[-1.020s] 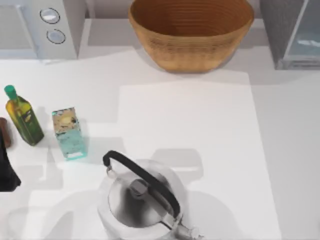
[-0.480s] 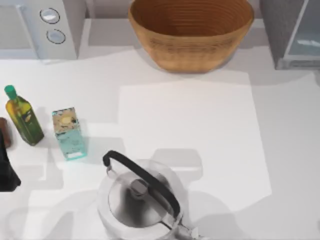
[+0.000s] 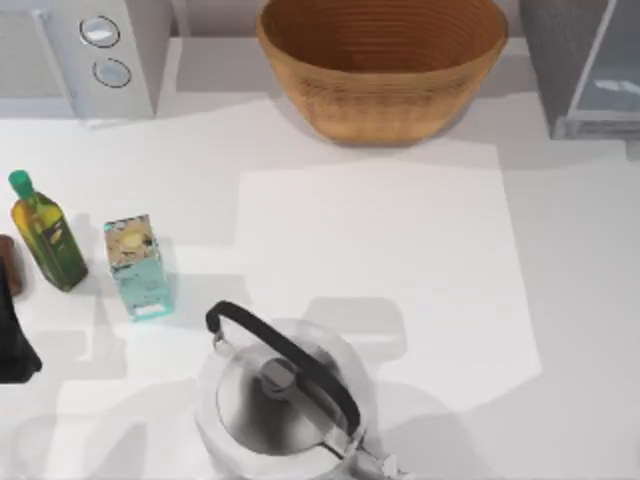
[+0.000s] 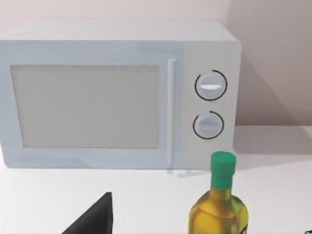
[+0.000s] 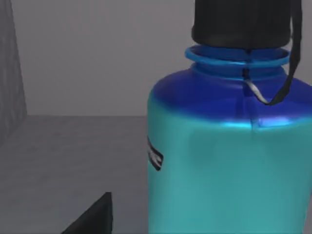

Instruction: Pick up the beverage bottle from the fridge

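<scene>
White smooth table [image 3: 400,260], grey boxy fridge [image 3: 585,70] far right; glossy cyan beverage bottle [image 5: 229,165] upright on grey floor, close before right wrist camera; finger state unclear both arms

Our left arm [image 3: 14,340] sits parked at the worktop's left edge, a dark shape low by the rim. One dark finger [image 4: 92,219] of its tool shows in the left wrist view, and one finger [image 5: 92,218] of our right tool shows in the right wrist view.
</scene>
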Robot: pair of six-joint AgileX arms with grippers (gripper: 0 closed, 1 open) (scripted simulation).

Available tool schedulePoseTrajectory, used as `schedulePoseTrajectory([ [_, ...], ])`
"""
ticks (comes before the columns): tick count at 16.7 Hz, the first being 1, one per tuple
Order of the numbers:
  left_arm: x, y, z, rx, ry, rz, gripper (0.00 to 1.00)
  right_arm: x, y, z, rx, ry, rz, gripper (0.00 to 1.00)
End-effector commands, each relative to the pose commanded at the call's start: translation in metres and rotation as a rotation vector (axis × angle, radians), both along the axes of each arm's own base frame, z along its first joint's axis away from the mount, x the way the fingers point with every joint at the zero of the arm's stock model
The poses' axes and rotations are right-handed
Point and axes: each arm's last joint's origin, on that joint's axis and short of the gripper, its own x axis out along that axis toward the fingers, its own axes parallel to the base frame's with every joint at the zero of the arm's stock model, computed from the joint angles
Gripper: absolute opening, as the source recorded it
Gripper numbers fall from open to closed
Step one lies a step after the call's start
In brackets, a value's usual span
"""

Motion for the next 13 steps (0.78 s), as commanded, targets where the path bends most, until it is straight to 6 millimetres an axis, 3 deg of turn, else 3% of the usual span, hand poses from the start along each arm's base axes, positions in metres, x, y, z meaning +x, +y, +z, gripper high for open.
schedulePoseTrajectory([
  [6,0.0,0.0,0.0,0.0,0.0,0.0,1.0,0.048,0.0,0.002,-0.002,-0.009,0.0,1.0],
  [11,0.0,0.0,0.0,0.0,0.0,0.0,1.0,0.052,0.001,0.002,-0.001,-0.004,0.0,1.0],
  [13,0.0,0.0,0.0,0.0,0.0,0.0,1.0,0.052,0.001,0.002,-0.001,-0.004,0.0,0.85],
])
